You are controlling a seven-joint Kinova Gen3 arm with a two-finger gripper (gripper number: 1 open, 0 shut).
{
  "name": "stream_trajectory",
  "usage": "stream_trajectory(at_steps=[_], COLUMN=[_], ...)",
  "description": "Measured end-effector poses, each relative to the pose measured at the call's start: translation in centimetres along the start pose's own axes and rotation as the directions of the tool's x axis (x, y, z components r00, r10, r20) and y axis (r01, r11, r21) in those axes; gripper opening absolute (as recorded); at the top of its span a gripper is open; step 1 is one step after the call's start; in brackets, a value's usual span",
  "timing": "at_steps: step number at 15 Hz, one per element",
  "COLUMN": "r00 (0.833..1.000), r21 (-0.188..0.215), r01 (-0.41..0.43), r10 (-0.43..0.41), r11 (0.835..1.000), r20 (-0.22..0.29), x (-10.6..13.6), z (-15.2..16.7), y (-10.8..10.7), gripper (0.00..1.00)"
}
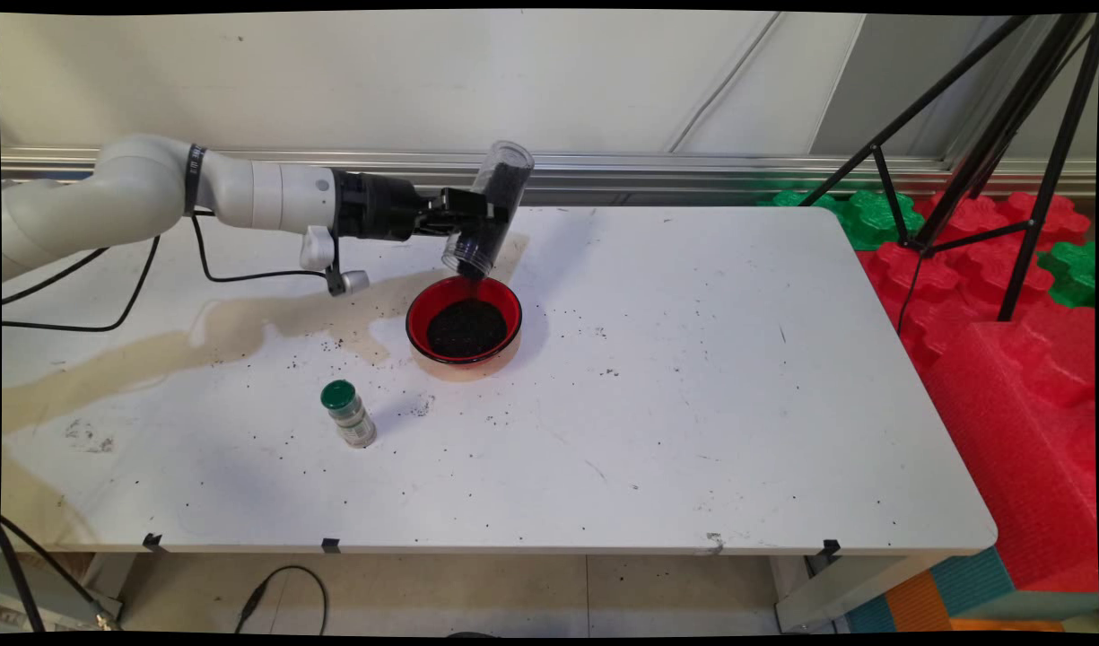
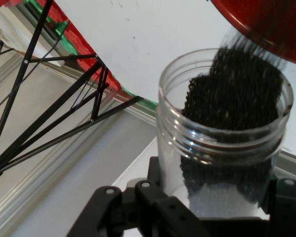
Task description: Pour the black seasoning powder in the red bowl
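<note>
1. Gripper (image 1: pixel 477 220): closed on a clear jar (image 1: pixel 491 211), tilted mouth-down, dark granules (image 2: pixel 232 94) streaming out.
2. Directly below the mouth: red bowl (image 1: pixel 464 320), already holding a dark heap.
3. Risk: stream landing near the bowl's rim closest to the hand; any drift likely spills onto the table (image 1: pixel 693 377), already speckled with grains.
4. Risk: smooth jar possibly slipping between the fingers.
5. Farther out, nearer the camera: green-capped bottle (image 1: pixel 348 414), upright, well apart.

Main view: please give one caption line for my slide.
Gripper tilts a clear jar, pouring dark grains into a red bowl.
</note>
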Motion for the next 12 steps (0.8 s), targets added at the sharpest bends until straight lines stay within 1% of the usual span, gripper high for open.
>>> stream_trajectory(at_steps=[7,12], r00=[1.000,1.000], r21=[0.000,-0.003], r01=[-0.005,0.018], r10=[0.005,-0.018], r11=[1.000,1.000], r20=[-0.001,-0.001], x=[0.21,0.27], z=[-0.14,-0.27], y=[-0.08,-0.08], gripper=[0.00,0.00])
